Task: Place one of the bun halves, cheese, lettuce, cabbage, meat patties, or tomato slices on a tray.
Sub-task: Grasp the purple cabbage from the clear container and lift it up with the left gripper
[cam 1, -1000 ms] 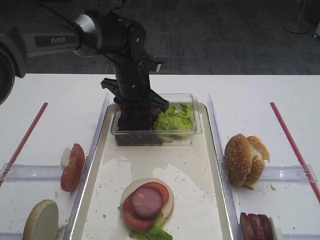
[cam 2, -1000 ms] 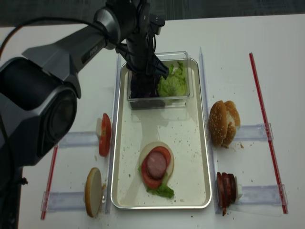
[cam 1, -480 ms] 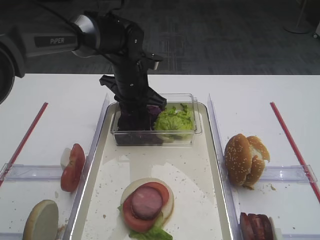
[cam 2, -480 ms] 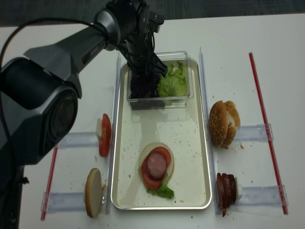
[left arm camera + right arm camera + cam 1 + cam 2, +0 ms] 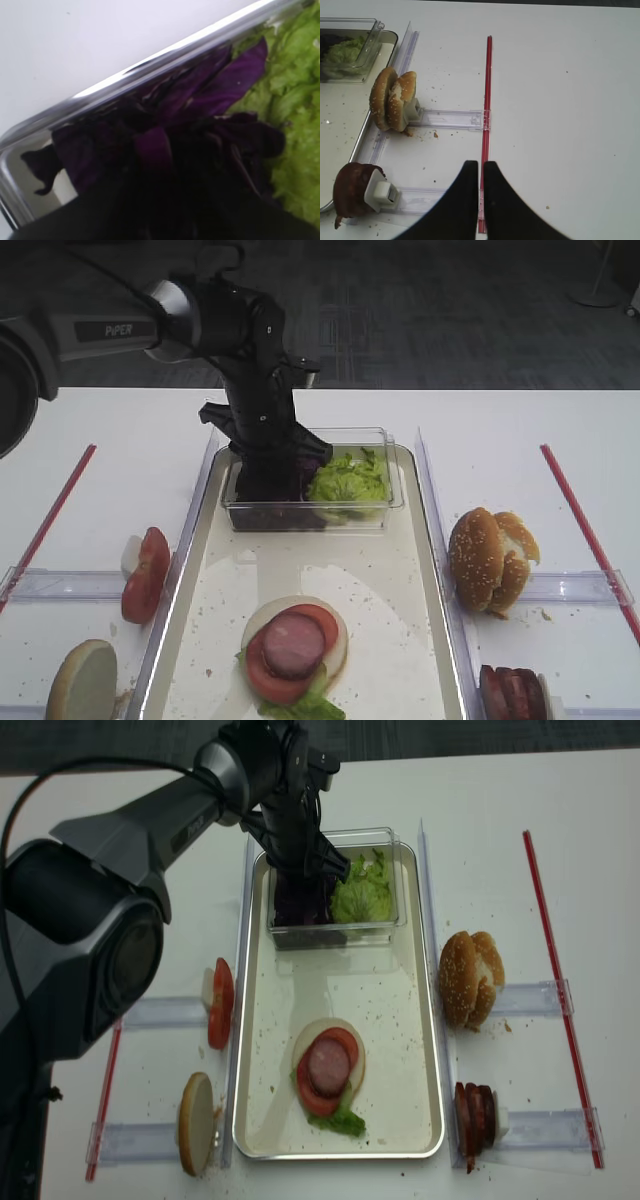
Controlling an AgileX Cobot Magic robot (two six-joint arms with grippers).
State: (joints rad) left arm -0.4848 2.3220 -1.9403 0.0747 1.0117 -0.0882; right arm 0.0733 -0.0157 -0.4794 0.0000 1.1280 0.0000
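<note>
My left gripper (image 5: pixel 268 478) reaches down into the clear plastic tub (image 5: pixel 312 516) at the far end of the tray (image 5: pixel 400 640). Its fingertips are buried in the dark purple cabbage (image 5: pixel 200 115), so the jaws do not show. Light green lettuce (image 5: pixel 348 482) fills the tub's right half. A bun half with lettuce, tomato and a patty (image 5: pixel 293 645) lies on the tray near the front. My right gripper (image 5: pixel 481 167) is open and empty above the white table by a red strip (image 5: pixel 488 100).
Bun halves (image 5: pixel 490 558) stand in a clear holder right of the tray, with meat patties (image 5: pixel 510 692) in front of them. Tomato slices (image 5: pixel 145 573) and another bun half (image 5: pixel 80 680) stand to the left. Red strips (image 5: pixel 585 530) mark both sides.
The left arm has shifted slightly to the left and down while the gripper stays down in the cabbage. Nothing else has moved.
</note>
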